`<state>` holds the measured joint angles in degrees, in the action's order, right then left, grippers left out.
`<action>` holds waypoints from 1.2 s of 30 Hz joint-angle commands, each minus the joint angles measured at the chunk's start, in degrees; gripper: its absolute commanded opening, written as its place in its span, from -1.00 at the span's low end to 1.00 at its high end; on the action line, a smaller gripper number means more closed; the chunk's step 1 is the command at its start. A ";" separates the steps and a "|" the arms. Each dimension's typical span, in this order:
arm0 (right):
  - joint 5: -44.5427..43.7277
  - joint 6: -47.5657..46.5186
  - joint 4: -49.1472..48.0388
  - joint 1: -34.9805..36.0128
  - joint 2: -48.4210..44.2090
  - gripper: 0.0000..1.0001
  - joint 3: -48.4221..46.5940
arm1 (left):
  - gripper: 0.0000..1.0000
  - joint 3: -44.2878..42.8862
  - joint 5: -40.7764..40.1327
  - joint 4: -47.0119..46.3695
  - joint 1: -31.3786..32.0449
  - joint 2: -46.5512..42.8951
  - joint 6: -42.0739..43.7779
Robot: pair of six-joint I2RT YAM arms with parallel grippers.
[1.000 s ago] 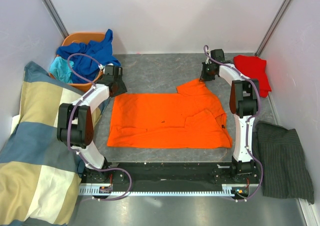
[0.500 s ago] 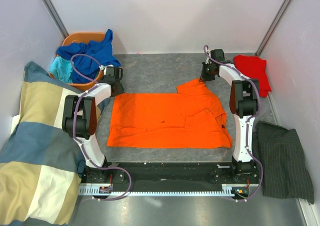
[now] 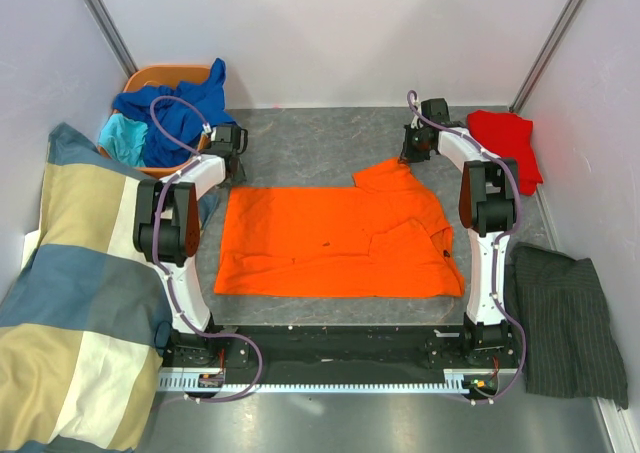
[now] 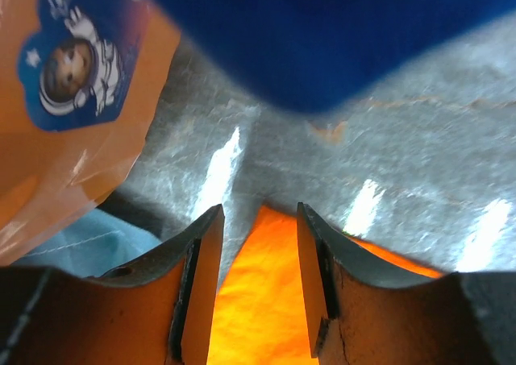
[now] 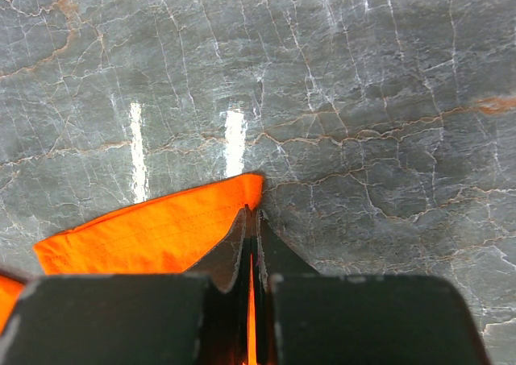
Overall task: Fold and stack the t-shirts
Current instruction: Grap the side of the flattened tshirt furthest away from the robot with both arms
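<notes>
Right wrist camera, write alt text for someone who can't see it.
The right claw is shut on a pointed corner of the bright orange t-shirt, seen from just behind the fingers. Beyond it, the rest of the view is a glossy grey table with pale marble-like veins.

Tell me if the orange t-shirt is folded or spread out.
Mostly spread: the orange t-shirt lies flat over the table, only its near side doubled over. The right gripper pinches one corner.

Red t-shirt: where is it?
Top view: the red cotton t-shirt lies at the far right corner of the grey table, beyond the dark grey pinstriped cloth.
</notes>
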<state>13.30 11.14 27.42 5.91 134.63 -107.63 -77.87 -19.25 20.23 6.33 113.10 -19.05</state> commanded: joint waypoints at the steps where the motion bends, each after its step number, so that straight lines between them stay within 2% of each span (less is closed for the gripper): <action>1: 1.38 0.11 2.99 0.77 1.08 -1.00 1.64 | -0.02 -0.71 -1.67 2.09 -0.35 0.11 3.84; 7: 1.29 -0.06 2.99 0.68 0.90 -1.00 1.73 | -0.02 2.10 -1.41 1.92 -0.35 -0.95 4.28; 22: 1.11 -0.24 3.17 0.50 0.46 -1.00 2.25 | 0.03 -0.27 2.37 3.15 0.09 2.39 5.25; 25: 1.03 -0.33 3.17 0.42 0.37 -1.00 2.17 | -0.04 -0.53 3.33 3.59 0.18 2.92 5.77; 26: 0.94 -0.33 3.25 0.24 0.29 -1.00 2.08 | -0.17 -0.62 3.51 3.68 0.18 3.09 5.86; 28: 1.03 -0.24 3.34 0.07 0.20 -1.00 1.99 | -0.30 -0.88 4.13 4.20 0.18 3.53 6.30; 31: 0.94 -0.24 3.34 -0.11 0.11 -1.00 1.99 | -0.38 -1.15 4.65 4.56 0.53 3.88 6.65; 36: 0.94 -0.24 3.34 -0.20 -0.07 -1.00 2.08 | -0.77 -1.32 4.74 5.00 0.88 4.41 7.36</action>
<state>14.02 11.16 27.18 5.61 134.61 -107.42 -78.32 -15.79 22.76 6.81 115.15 -14.66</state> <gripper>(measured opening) 0.007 0.173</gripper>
